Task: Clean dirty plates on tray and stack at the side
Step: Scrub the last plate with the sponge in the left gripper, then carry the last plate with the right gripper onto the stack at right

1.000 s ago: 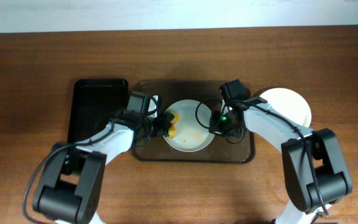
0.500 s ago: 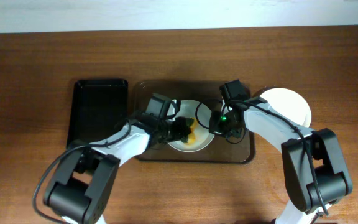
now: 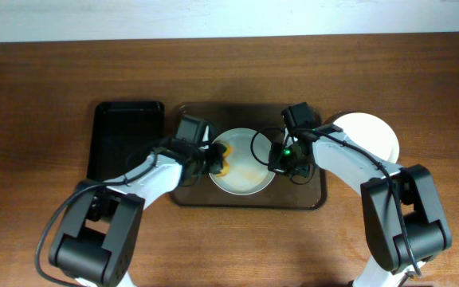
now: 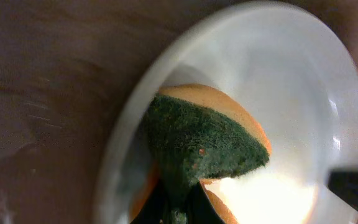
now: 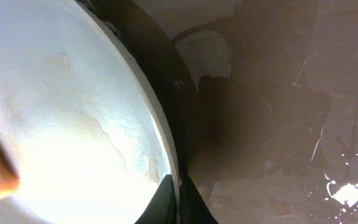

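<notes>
Two trays and two plates are in view; a third plate is not seen.

The black tray [image 3: 126,137] lies at 9 o'clock of the brown tray [image 3: 301,194], just beside it, both on the wooden table [image 3: 229,64].

Left arm crosses the brown tray's 9 o'clock edge. The left gripper [image 3: 212,159] has its fingers [image 4: 174,208] pinching one sponge [image 3: 222,159], yellow with a green scouring face. The sponge sits on the first plate [image 3: 241,179] at its 9 o'clock rim, green face up in the left wrist view.

First plate is on the brown tray, about centre, white, with a faint orange smear toward 5 o'clock.

The right gripper [image 3: 278,159] is at that plate's 3 o'clock rim, fingers [image 5: 166,202] pressed on the rim from both sides. A black cable loop [image 3: 255,140] from the right arm hangs over the plate's 1 o'clock edge.

The second plate [image 3: 370,131] is off the tray on the table, at 2 o'clock of the brown tray, white, no streaks seen. The right arm covers its 8 o'clock edge. Cannot tell if another plate lies under it.
</notes>
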Motion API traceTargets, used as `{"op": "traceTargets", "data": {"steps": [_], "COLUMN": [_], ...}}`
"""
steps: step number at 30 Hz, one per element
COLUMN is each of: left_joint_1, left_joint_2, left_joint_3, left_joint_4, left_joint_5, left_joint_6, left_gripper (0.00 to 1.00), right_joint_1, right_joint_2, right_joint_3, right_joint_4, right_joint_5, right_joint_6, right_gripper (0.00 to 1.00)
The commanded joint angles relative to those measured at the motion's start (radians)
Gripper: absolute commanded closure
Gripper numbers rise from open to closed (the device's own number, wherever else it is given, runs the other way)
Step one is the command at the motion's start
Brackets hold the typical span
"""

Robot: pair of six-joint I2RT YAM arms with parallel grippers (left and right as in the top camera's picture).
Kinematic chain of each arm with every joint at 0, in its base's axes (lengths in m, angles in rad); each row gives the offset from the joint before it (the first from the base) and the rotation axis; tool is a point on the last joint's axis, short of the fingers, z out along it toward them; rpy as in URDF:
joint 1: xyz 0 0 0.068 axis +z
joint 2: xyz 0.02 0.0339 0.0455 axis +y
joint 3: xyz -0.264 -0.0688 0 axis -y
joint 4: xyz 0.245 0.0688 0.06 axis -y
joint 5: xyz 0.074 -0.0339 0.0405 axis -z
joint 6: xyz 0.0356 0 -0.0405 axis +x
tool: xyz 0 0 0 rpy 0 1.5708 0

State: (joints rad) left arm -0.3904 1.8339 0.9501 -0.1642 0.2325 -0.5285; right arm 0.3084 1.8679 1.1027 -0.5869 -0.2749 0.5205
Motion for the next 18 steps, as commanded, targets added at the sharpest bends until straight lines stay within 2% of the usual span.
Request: {"op": "traceTargets", "data": {"steps": [1,3,9,13,18], "left_joint_1": [0.038,0.038,0.052,0.146,0.307], "left_joint_2": [-0.039,-0.073,-0.257,-0.332,-0.331], "left_joint_3": [-0.013,0.017,0.080,0.080,0.080], "left_joint_4": [-0.050,-0.113,-0.240,-0.383,-0.445], "left_joint_5": [-0.145,-0.151,-0.148,-0.178,-0.188], "left_joint_6": [0.058,0.097,0.098,0.109,0.142], "left_gripper": [1.00,1.00,1.00,1.00,1.00], "right_joint_1": [0.005,0.006,0.005,0.005,0.006], "right_joint_2": [0.007,0.007,0.005,-0.023,-0.090], "right_joint_3": [-0.011,-0.011,-0.007,0.050,0.154], "right_joint_4": [-0.011,-0.011,-0.003,-0.011,-0.155], "right_joint_5": [0.014,0.018,0.029,0.077,0.249], "right_joint_6": [0.001,0.001,0.000,-0.074,-0.178], "right_gripper": [0.96,0.96,0.96,0.96,0.96]}}
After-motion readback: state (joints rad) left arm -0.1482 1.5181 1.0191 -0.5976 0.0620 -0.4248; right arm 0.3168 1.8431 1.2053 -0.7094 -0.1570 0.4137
